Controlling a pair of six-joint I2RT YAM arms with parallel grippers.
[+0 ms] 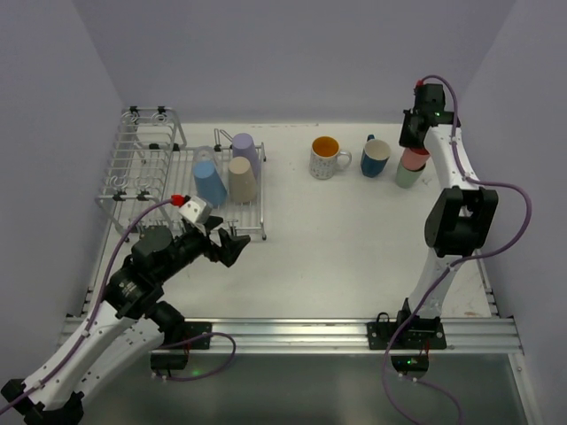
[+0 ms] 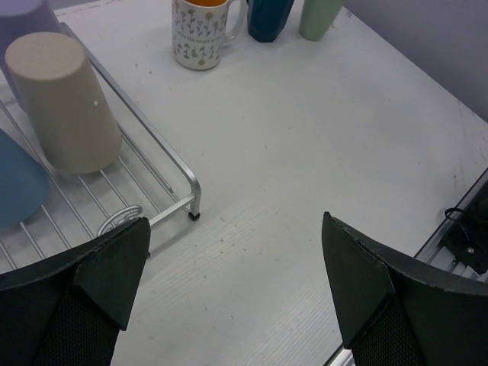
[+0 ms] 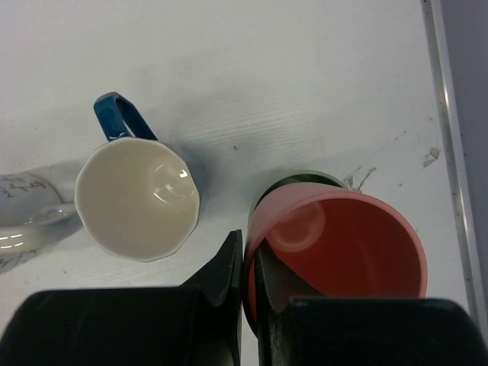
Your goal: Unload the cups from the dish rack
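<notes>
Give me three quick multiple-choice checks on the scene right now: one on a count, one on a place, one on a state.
1. How many cups stand on the rack?
A) one B) four C) five

2. Where is the pink cup?
A) on the rack B) lying on its side, alone C) nested in the mint cup on the table

3. How is the left end effector?
A) open and empty B) shut on a cup C) shut and empty

Answers:
1 B: only the blue cup, lilac cup, beige cup and clear cup stand there.
2 C: the right wrist view shows it sitting inside the mint cup, with the right end effector pinching its rim.
3 A: its fingers are spread wide with only bare table between them.
</notes>
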